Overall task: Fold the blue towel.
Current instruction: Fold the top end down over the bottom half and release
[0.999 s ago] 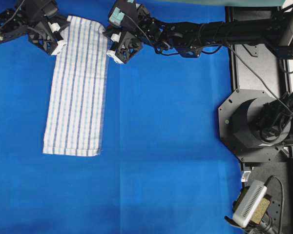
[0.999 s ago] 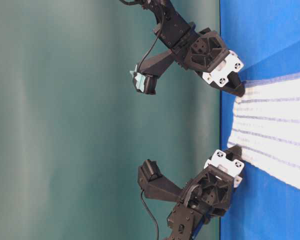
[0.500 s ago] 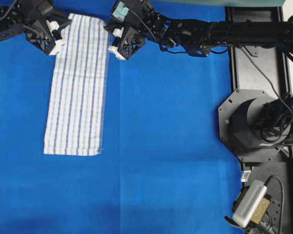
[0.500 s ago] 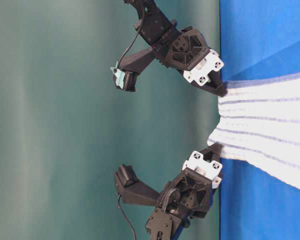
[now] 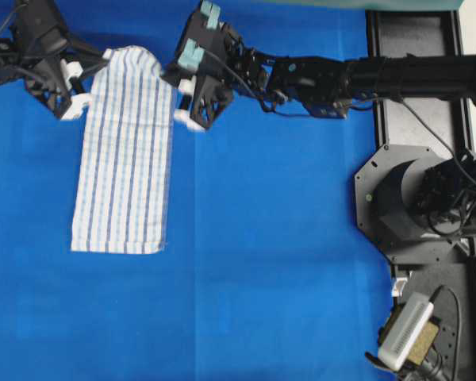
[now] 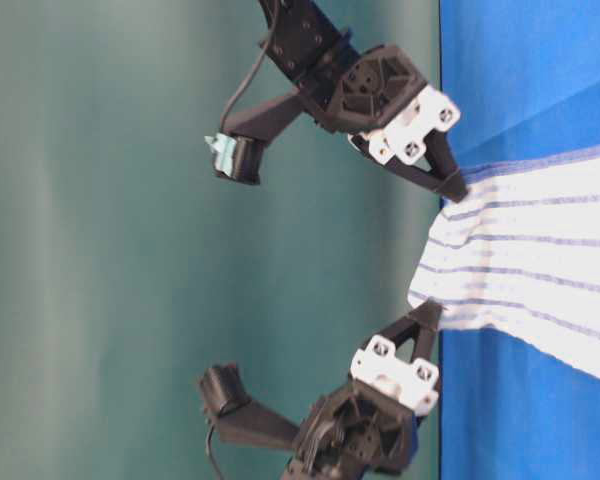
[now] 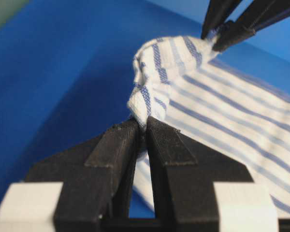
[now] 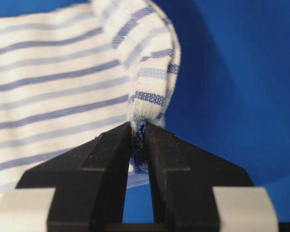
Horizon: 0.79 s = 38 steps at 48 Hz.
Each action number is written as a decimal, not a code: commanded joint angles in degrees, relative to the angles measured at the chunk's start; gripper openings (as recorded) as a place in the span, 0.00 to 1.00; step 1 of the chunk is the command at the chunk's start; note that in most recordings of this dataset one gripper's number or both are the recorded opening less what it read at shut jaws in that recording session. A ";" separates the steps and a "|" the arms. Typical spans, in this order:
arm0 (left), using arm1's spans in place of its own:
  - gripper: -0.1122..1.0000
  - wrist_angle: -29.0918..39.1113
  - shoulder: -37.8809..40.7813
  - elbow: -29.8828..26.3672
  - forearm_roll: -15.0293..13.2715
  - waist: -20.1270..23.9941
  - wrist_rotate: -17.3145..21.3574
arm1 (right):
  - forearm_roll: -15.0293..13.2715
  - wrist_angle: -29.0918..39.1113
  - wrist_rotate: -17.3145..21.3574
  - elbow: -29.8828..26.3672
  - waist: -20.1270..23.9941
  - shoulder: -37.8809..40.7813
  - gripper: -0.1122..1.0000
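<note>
1. The left gripper [image 7: 141,128] and right gripper [image 8: 139,131] are each pinched tight on a far corner of the blue-striped white towel [image 5: 127,159] — one corner apiece, so the short edge lifts evenly for a fold.
2. The towel's remaining length lies flat and long on the blue table covering [image 5: 270,262].
3. Behind — a plain green wall [image 6: 130,240].

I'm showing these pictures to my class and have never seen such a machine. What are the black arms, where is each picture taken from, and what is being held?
They are two robot arms ending in two-fingered grippers. One picture looks down from above, one from table level turned sideways, and two from cameras on the wrists. A striped towel lies on a blue table covering. The left gripper and right gripper each pinch a corner of its far end, lifting that end slightly.
</note>
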 commanded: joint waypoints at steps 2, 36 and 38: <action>0.15 -0.18 -2.90 1.23 0.00 -3.25 -0.26 | 1.93 -0.26 0.09 0.79 3.25 -3.25 0.35; 0.15 0.00 -6.24 5.54 -0.26 -25.31 -9.93 | 13.62 -0.18 0.09 4.39 22.76 -6.59 0.35; 0.15 -0.09 -6.24 5.54 -0.26 -26.19 -10.11 | 13.97 -0.18 0.09 4.39 23.47 -6.59 0.35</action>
